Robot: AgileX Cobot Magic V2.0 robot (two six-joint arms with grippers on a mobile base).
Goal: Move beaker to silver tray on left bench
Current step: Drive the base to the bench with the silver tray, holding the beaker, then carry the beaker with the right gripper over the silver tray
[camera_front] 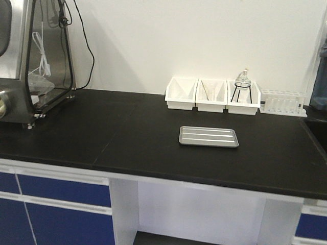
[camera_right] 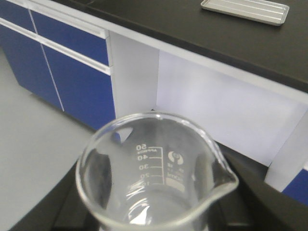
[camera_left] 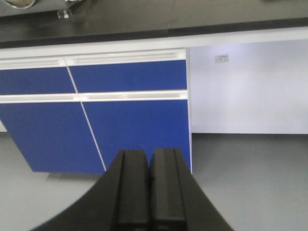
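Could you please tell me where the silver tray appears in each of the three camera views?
Exterior front-facing: the silver tray lies right of centre on the black worktop.
Left wrist-mounted: not in it.
Right wrist-mounted: top right corner, beyond the beaker.
Shared landmark: the black worktop over blue cabinet fronts.

The beaker (camera_right: 154, 173) runs off the bottom edge of the right wrist view, so its base is unseen, and it covers most of the right gripper (camera_right: 156, 219) behind it. The tray (camera_right: 245, 9) there is clipped by the top edge. The left gripper (camera_left: 149, 156) is cut off at the bottom of its own view. In the front view the steel machine (camera_front: 30, 61) is cropped at left and top, and what lies in the middle white bin (camera_front: 211, 94) is too faint to tell.
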